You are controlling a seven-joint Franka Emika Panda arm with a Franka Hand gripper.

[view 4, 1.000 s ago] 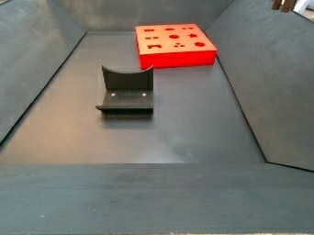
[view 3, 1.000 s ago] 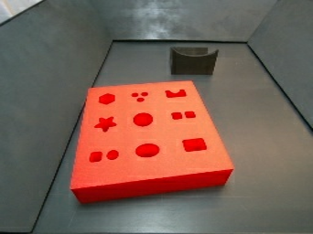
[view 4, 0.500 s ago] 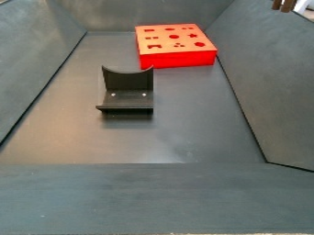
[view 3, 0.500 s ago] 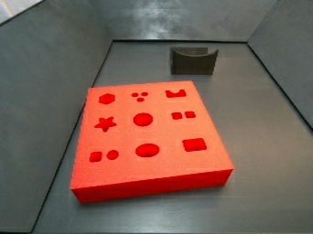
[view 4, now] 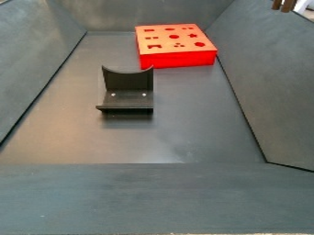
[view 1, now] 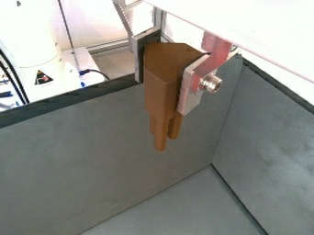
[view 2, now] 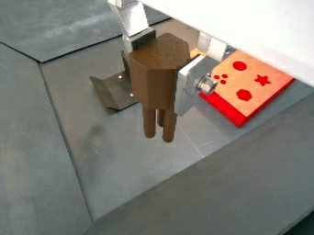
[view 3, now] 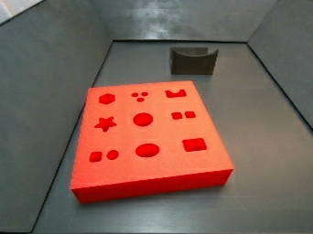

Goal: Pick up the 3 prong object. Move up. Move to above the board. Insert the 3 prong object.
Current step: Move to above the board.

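— Where's your 3 prong object [view 2: 157,87]?
— Clamped in the gripper's [view 2: 166,83] jaws, high above the floor, off to one side of the board [view 2: 245,84].
— Next step?
— Carry it over the board's three small holes.

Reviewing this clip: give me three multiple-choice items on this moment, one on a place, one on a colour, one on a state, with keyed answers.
1. Where is the fixture relative to the board in a side view?
A. on the floor, apart from it
B. on top of it
C. inside a cut-out

2. What colour is the board?
A. blue
B. red
C. green

3. What is the end effector doing?
A. open, empty
B. shut on the 3 prong object
C. pressing on the board

Answers: 1 A, bare floor separates them. 2 B, bright red in both side views. 3 B, silver fingers flank the brown piece, held in the air in both wrist views.
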